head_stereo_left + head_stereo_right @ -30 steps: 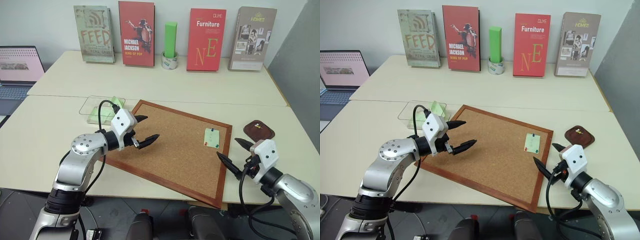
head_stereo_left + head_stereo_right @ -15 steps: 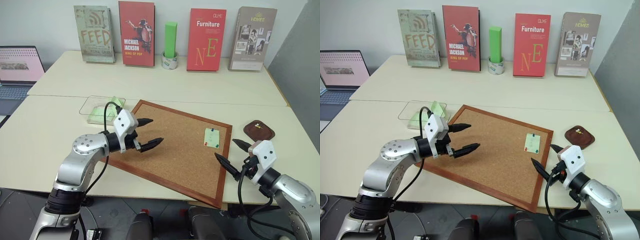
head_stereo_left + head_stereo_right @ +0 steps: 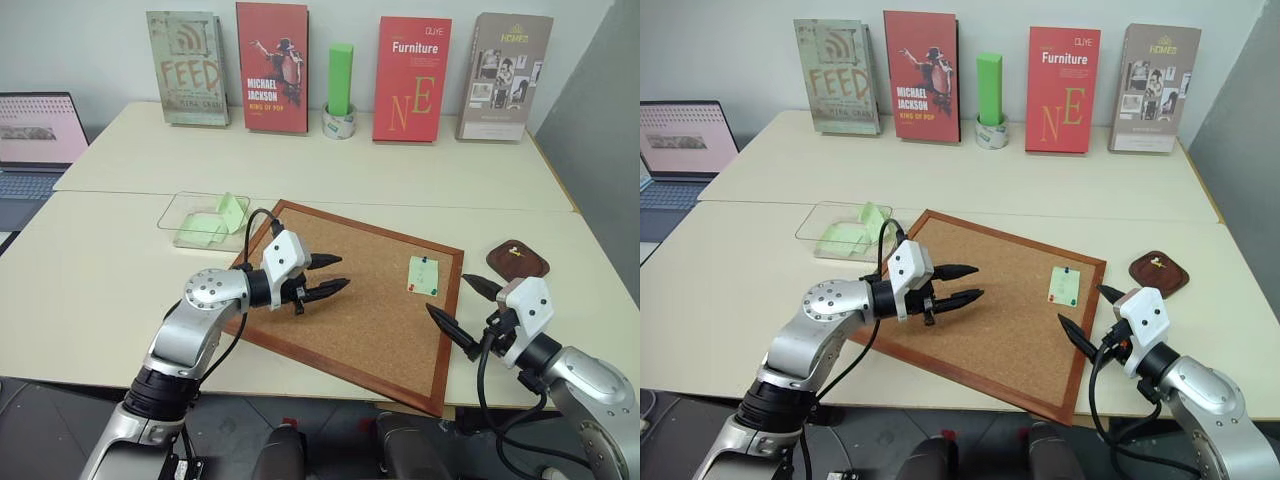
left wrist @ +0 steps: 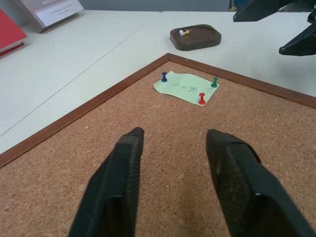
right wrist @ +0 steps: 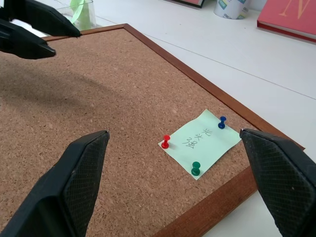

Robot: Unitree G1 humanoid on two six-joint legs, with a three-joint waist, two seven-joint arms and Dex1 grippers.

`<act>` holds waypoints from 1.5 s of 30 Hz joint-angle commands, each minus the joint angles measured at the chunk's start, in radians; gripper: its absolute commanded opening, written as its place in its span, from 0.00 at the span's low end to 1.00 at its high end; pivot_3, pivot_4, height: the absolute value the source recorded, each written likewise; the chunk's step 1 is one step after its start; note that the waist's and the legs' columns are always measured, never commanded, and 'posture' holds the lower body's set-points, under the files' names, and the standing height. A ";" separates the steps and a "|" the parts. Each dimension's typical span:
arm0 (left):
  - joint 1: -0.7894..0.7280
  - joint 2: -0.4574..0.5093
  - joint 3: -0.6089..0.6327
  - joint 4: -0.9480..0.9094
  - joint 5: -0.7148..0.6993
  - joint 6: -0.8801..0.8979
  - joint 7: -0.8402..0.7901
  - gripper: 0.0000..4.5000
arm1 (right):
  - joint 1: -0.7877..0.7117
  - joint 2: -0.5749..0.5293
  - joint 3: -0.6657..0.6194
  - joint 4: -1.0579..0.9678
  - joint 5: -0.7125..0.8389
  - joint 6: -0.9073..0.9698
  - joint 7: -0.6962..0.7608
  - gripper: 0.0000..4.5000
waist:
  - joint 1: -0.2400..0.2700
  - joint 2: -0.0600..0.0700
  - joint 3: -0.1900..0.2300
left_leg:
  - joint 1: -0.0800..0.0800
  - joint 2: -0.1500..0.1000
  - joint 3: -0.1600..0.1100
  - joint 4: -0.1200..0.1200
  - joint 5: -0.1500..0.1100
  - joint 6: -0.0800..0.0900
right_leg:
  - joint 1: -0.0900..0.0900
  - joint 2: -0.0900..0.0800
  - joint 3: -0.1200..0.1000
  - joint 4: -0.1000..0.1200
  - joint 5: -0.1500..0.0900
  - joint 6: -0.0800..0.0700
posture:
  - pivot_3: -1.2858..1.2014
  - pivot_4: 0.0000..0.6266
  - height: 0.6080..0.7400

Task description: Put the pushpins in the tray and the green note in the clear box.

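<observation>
On the cork board (image 3: pixel 350 300), the flimsy pale green paper note (image 5: pixel 200 143) lies pinned by tiny, slippery pushpins (image 5: pixel 166 141), best pinched by their heads; both robot jaws stand spread, empty.

Head cameras look down; wrist cameras, close, share the corkboard (image 4: pixel 148 197).

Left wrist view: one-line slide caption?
Open left gripper above the corkboard, facing the green note held by three pushpins.

FEED on grey-green book (image 3: pixel 187 68), MICHAEL JACKSON on red book (image 3: pixel 272 67), Furniture on red book (image 3: pixel 411 78)
</observation>
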 commanded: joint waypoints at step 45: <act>0.057 -0.171 -0.101 0.235 0.171 -0.198 0.074 0.00 | -0.540 0.048 0.132 0.631 -0.171 -0.027 -0.004 0.71 | -0.003 0.001 -0.001 | 0.001 -0.001 0.000 0.000 0.000 0.000 | 0.001 0.000 0.000 0.001 0.004 0.006 | 0.52 0.24 1.00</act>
